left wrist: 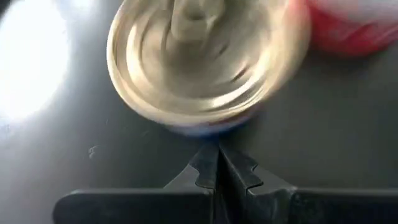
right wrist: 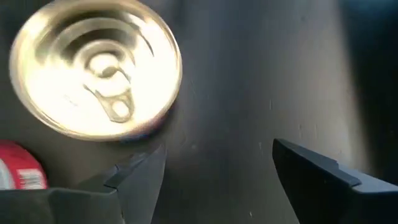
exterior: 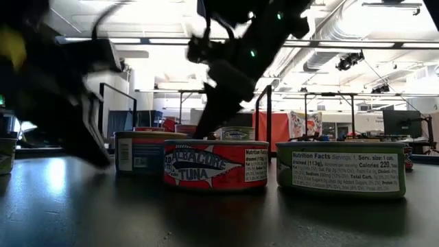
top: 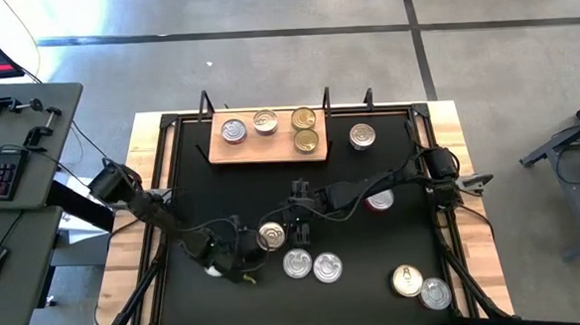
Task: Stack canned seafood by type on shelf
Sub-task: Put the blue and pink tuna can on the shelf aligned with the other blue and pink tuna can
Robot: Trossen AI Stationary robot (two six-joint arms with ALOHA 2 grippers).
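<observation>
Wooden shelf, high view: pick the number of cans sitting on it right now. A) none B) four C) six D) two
B: the high view shows four cans on the shelf: a silver-topped can, a light gold one beside it, and two gold-topped cans side by side; another silver can sits off the board on the black table.

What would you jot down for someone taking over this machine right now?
Left gripper: shut, empty, just short of a gold-topped can.
Right gripper: open, empty, low over the mid-table by that can.
Shelf: four cans on it, one silver-topped and three gold-topped, none stacked.
Left to do: eight cans on the black table, one beside the shelf, the others nearer the front.
</observation>
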